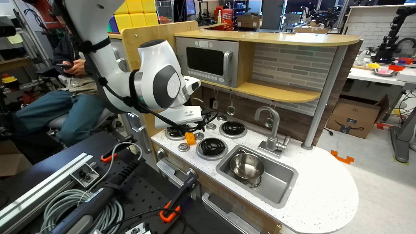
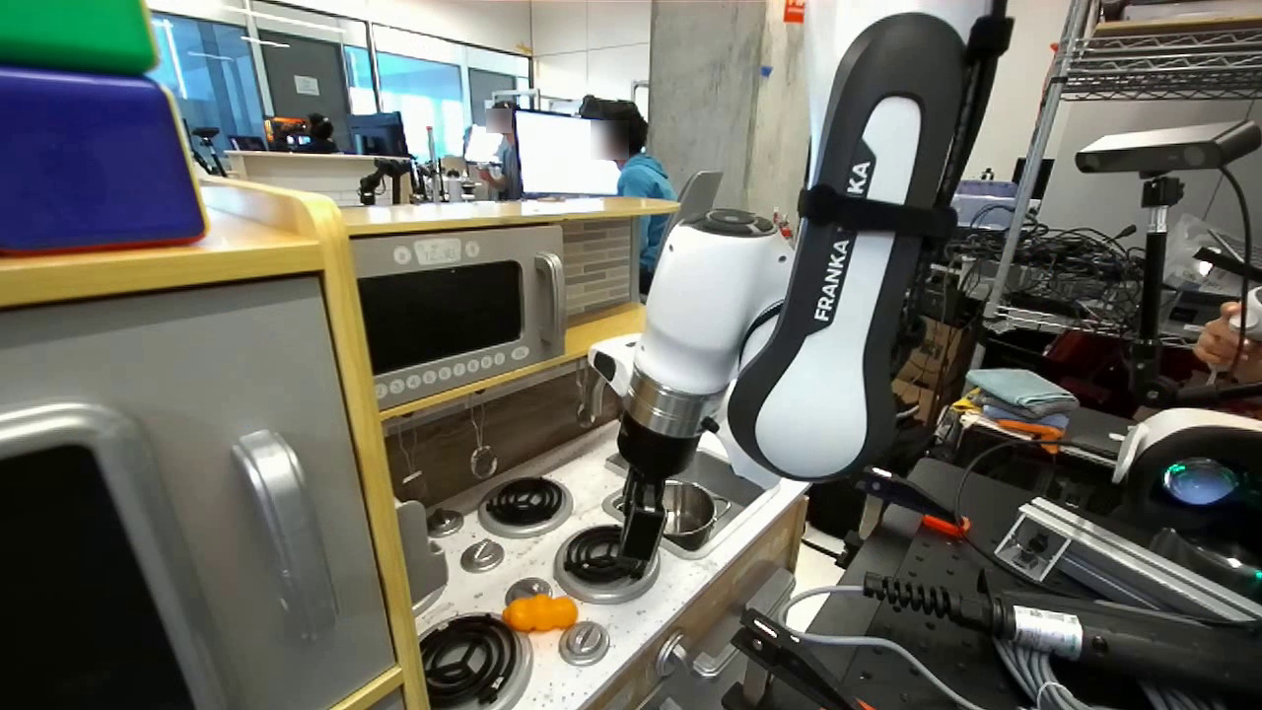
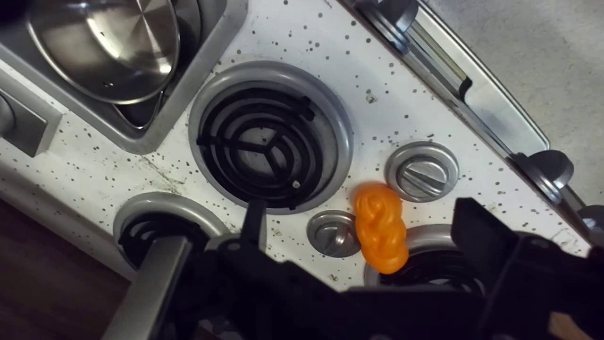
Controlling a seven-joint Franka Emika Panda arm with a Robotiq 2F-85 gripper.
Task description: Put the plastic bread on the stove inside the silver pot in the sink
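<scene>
White-and-black jointed robot arm (image 2: 690, 306): stretches from the upper right to the middle of the frame in an exterior view; the job looks to be at the approach stage.

White speckled stone-look surface (image 1: 325, 198): runs from the centre to the lower right of the frame in an exterior view.

Grey rectangular metal sink (image 1: 275, 187): set into the surface, low and right of centre in an exterior view.

Black mechanical gripper (image 3: 360, 210): across the lower part of the wrist view, its jaws wide apart and holding nothing, so the grasp appears not yet made.

Shiny silver round metal pot (image 1: 247, 166): inside the sink, cut off at the upper left of the wrist view. The goal is in place, but nothing shows lying in it, so the placing appears undone.

Grey-rimmed round burner with black metal coils (image 3: 269, 146): upper middle of the wrist view, just beside the sink.

Orange lumpy braided plastic bread (image 3: 380, 229): right of and below the centre in the wrist view, its lower end at the rim of another such burner (image 3: 436, 259); well apart from the pot in both exterior views. Left to do, it seems: grasp, lift, carry, lower into the pot, release.

Round silver metal knob (image 3: 422, 172): above and right of the bread in the wrist view, with a twin knob (image 3: 332, 234) to the bread's left; contact cannot be told.
</scene>
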